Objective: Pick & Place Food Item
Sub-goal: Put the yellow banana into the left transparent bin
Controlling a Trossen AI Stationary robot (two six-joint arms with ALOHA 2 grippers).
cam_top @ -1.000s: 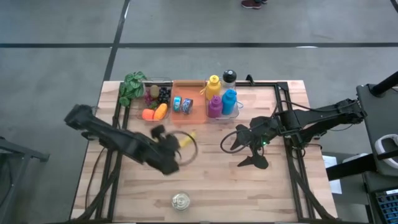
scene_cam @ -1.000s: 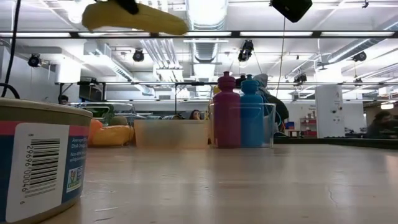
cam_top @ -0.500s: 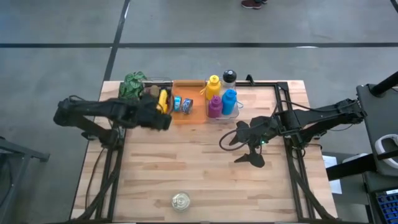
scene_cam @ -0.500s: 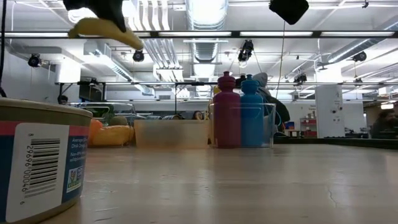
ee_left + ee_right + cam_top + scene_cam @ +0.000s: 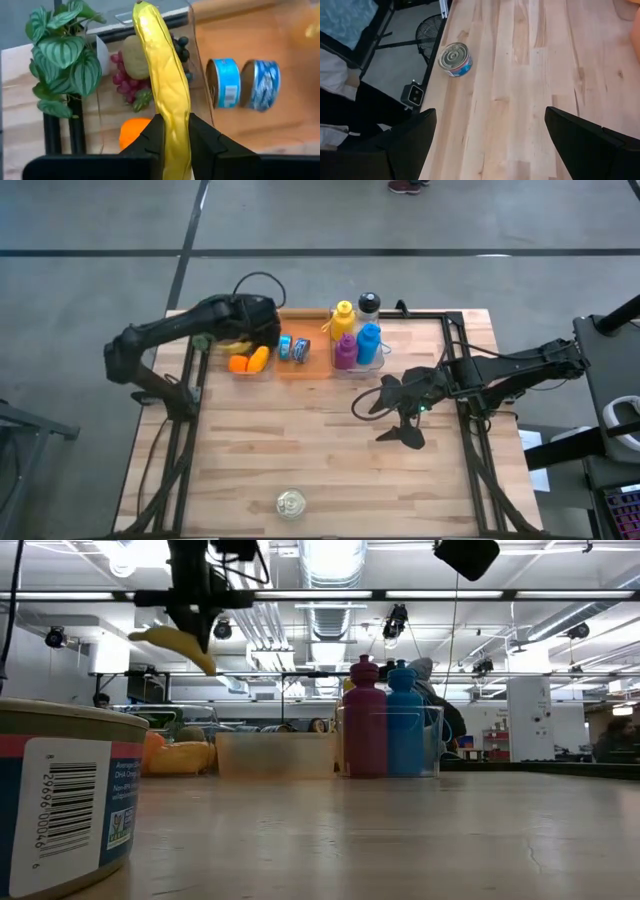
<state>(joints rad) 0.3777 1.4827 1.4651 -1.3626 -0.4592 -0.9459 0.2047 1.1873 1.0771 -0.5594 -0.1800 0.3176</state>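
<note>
My left gripper [image 5: 250, 330] is shut on a yellow banana [image 5: 162, 75], high above the clear fruit bin [image 5: 247, 352] at the table's far left. The low view shows the banana [image 5: 172, 640] in the air under the gripper [image 5: 195, 610]. The bin [image 5: 197, 65] holds grapes, an orange and other fruit. My right gripper [image 5: 372, 402] is open and empty above the table's right middle; its wrist view [image 5: 487, 117] shows the fingers wide apart. My left gripper pinches the banana's two sides [image 5: 172, 132] between its two fingers [image 5: 202, 137], which lie across the banana. The fingers come from above. The banana reaches out past the fingertips to its far tip [image 5: 141, 6]. It hangs tilted and lifted clear of the bin.
An orange tray with two blue tins [image 5: 242, 82] lies to the right of the bin. Coloured bottles [image 5: 355, 335] stand in a clear box beside it. A leafy plant [image 5: 60, 55] is at the far left corner. A tin can [image 5: 291, 502] stands near the front edge.
My left gripper has carried the banana from the table's middle toward the far left, ending over the clear fruit bin. It has turned on the way, and the banana has gone from level to tilted and has stayed at about the same height.
</note>
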